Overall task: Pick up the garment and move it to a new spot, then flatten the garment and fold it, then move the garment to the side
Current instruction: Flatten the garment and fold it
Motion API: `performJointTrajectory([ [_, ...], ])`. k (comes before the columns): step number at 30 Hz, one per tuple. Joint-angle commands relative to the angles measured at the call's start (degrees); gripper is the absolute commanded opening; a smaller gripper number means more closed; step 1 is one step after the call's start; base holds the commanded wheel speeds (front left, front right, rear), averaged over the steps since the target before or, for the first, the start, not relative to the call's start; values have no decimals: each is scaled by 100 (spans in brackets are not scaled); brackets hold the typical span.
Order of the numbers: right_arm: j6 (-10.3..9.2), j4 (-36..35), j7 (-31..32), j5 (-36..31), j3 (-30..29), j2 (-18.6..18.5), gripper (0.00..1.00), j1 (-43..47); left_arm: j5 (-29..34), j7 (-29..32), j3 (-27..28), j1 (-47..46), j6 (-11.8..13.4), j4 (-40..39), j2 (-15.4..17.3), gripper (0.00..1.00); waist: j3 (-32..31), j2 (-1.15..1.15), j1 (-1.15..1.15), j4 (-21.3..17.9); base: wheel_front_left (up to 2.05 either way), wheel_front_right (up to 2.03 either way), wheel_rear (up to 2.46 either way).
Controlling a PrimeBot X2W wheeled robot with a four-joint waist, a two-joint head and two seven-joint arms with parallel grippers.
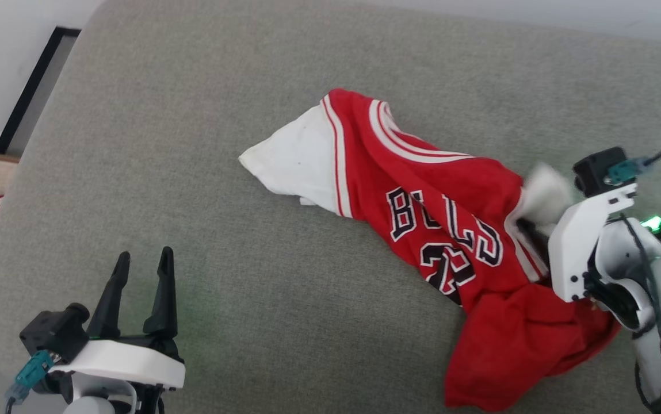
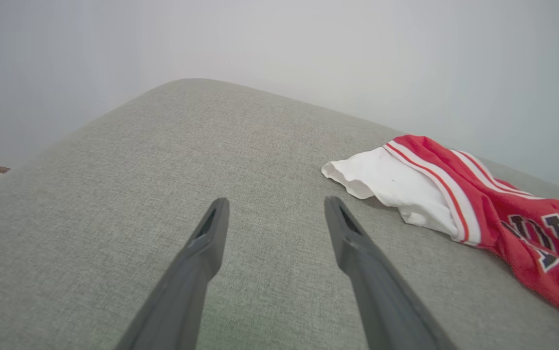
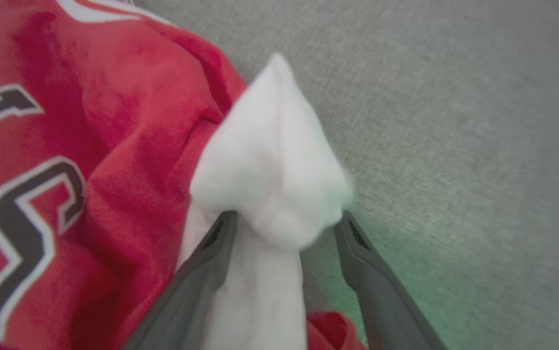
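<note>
The right tool (image 3: 283, 216) has its fingertips hidden in the head view and blurred in its wrist view. The red BULLS jersey (image 1: 422, 190) lies crumpled by the grey cushion's (image 1: 221, 86) right edge, its white sleeve end (image 3: 269, 160) between that tool's spread fingers. The left tool (image 1: 145, 253) is spread and empty, well apart from the jersey.

A large red jersey-style garment (image 1: 428, 247) is seen crumpled on a grey fabric surface (image 1: 192, 172), stretched diagonally from the far middle to the near right. One white sleeve end (image 1: 298, 158), edged with red and white stripes, is laid flat at the far left tip. Black, white-outlined lettering (image 1: 468, 230) (read as "BULLS" over a creased number) is turned upward. A second white sleeve end (image 3: 269, 165) is bunched into a raised peak at the right.
</note>
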Motion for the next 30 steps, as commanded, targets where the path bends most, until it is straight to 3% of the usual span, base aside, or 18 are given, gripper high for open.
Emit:
performJointTrajectory([
  [1,-1,157,124,92,72,2,100,-96,-4,-28,-9,-115,-14,0,-17,100,94,0,0,85,0,0,0],
  [2,-1,293,190,129,147,-22,100,-173,-12,-28,-16,-138,-14,7,-20,100,124,0,0,107,0,0,0],
  [3,-1,394,244,160,277,-79,21,-235,-18,-28,-36,-161,-14,9,-31,100,153,0,0,133,0,0,0],
  [4,-1,504,250,214,366,-98,0,-278,-26,-28,-42,-167,-14,19,-38,100,172,0,0,146,0,0,0],
  [13,-2,362,66,482,288,-400,0,-790,-9,-28,96,-115,-14,49,-51,100,154,0,0,19,0,0,0],
  [20,-2,20,272,416,-684,-695,0,-536,21,-28,129,-120,-14,2,-24,100,137,0,0,-117,0,0,0],
  [27,-2,476,367,242,-1428,-452,0,-264,3,-28,52,-236,-14,11,-15,100,205,0,0,-151,0,0,0],
  [28,-2,565,330,176,-1442,-424,7,-280,-11,-28,40,-252,-14,14,-2,100,218,0,0,-158,0,0,0],
  [29,-2,668,282,123,-1437,-422,38,-315,-17,-28,15,-264,-14,20,12,100,232,0,0,-163,0,0,0],
  [30,-3,758,240,125,-1435,-376,90,-362,-18,-28,-3,-272,-14,27,27,100,242,0,0,-170,0,0,0],
])
